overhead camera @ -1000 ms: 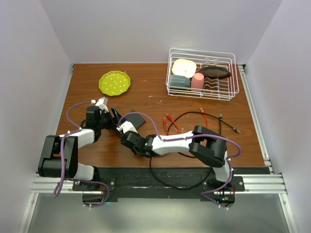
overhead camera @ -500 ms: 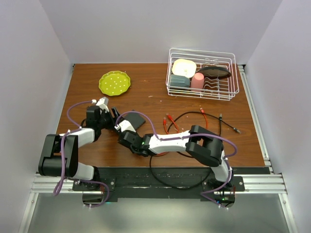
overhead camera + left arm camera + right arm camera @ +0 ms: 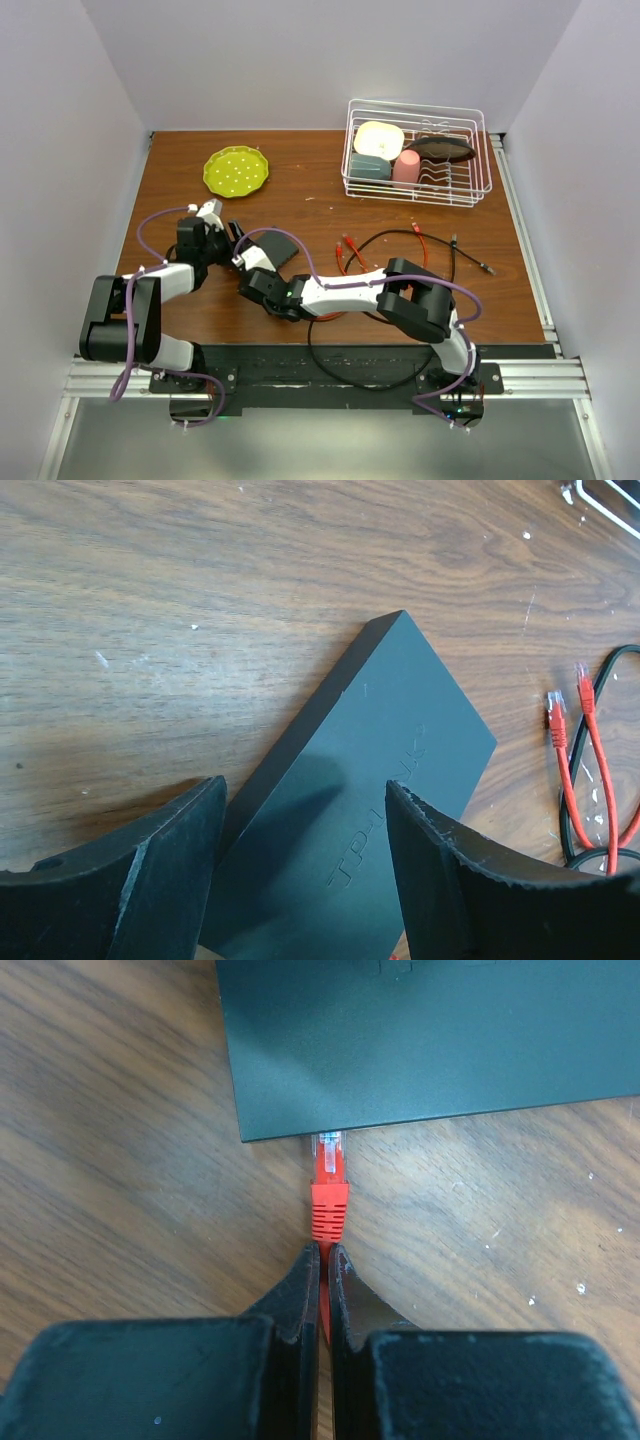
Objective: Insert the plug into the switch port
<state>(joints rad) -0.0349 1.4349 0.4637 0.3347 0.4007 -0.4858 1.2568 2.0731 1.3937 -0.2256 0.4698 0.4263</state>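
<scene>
The black switch box [image 3: 277, 246] lies flat on the wood table, left of centre. My left gripper [image 3: 305, 865] is open, with one finger [image 3: 170, 870] on each side of the box's [image 3: 370, 800] near end. My right gripper [image 3: 325, 1260] is shut on the red cable just behind the red plug [image 3: 329, 1192]. The plug's clear tip meets the near edge of the box [image 3: 420, 1040], where it slips just under the box's top. The ports themselves are hidden under that edge. In the top view the right gripper [image 3: 248, 266] sits just front-left of the box.
A yellow-green plate [image 3: 236, 171] lies at the back left. A white dish rack [image 3: 416, 152] with dishes stands at the back right. Loose red and black cables [image 3: 400, 245] lie right of the box, with two spare red plugs [image 3: 555, 715].
My right arm has crept left and toward the box with the plug. The left gripper has stayed at the box.
</scene>
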